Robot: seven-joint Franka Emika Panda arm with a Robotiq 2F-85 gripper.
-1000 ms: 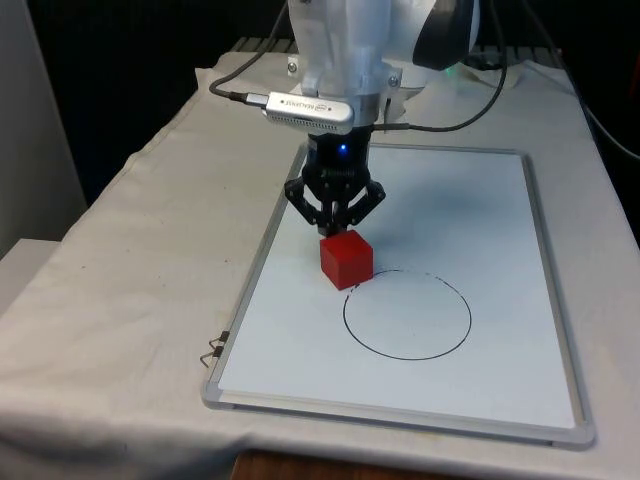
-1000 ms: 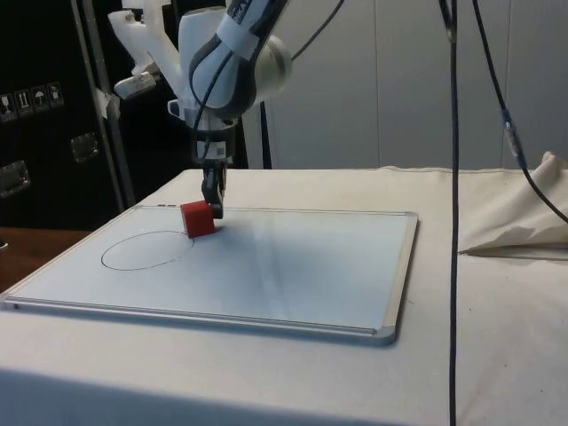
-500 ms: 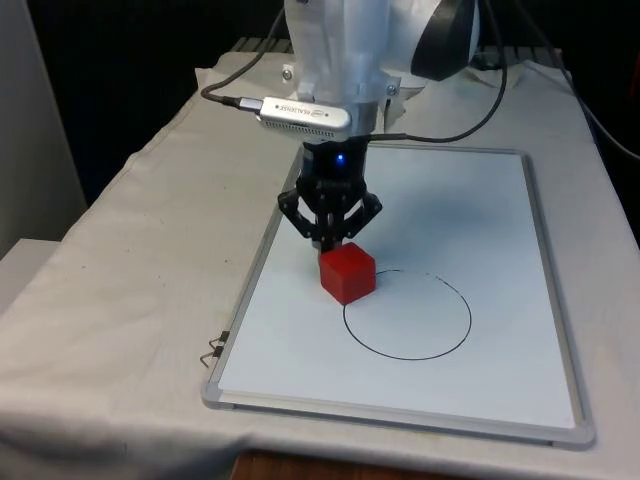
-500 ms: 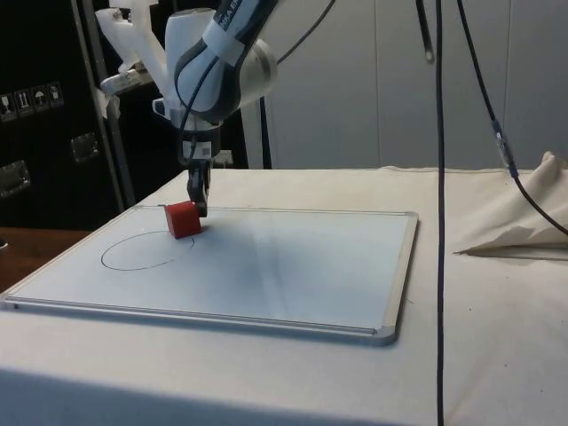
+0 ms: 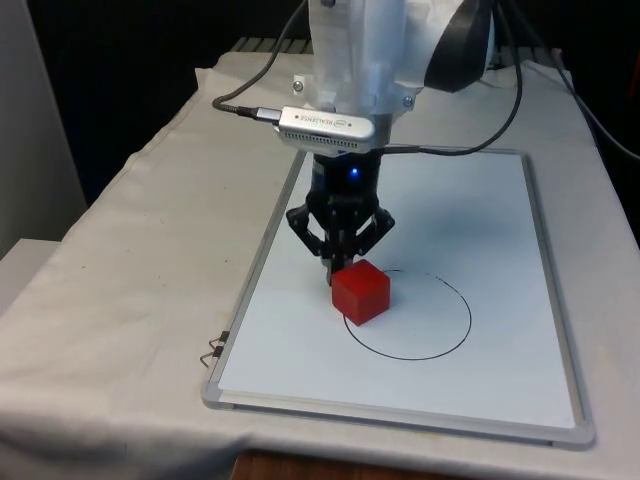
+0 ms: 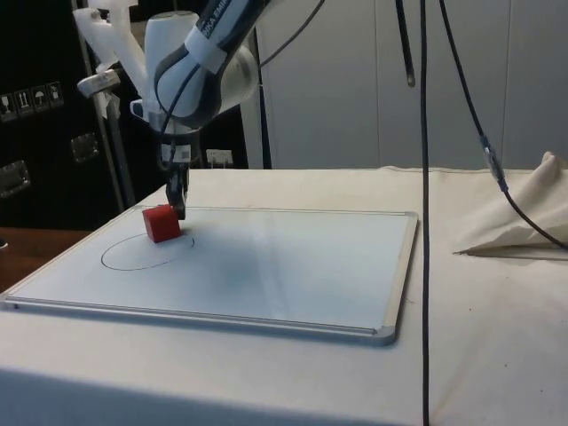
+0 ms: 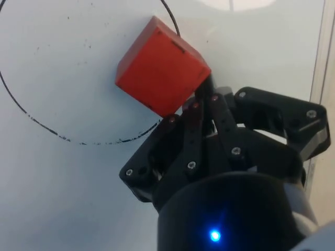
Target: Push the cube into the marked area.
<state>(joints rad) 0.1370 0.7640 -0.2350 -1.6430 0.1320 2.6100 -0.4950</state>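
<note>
Red cube [image 5: 360, 292] sat astride drawn circle [image 5: 440, 345], at its side nearest whiteboard's [image 5: 520, 260] long edge on front view's left. Clenched gripper [image 5: 337, 270], grasping nothing, pressed against cube. Partly done; push to circle's middle remained.

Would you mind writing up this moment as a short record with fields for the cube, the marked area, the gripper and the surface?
cube: red cube, sitting across the near-robot edge of the circle, partly inside
marked area: black circle drawn on the board
gripper: gripper fingers together, tips against the cube's far side, pushing rather than grasping
surface: whiteboard with a metal frame, lying flat on the white cloth
task state: cube not yet fully inside the circle
</note>
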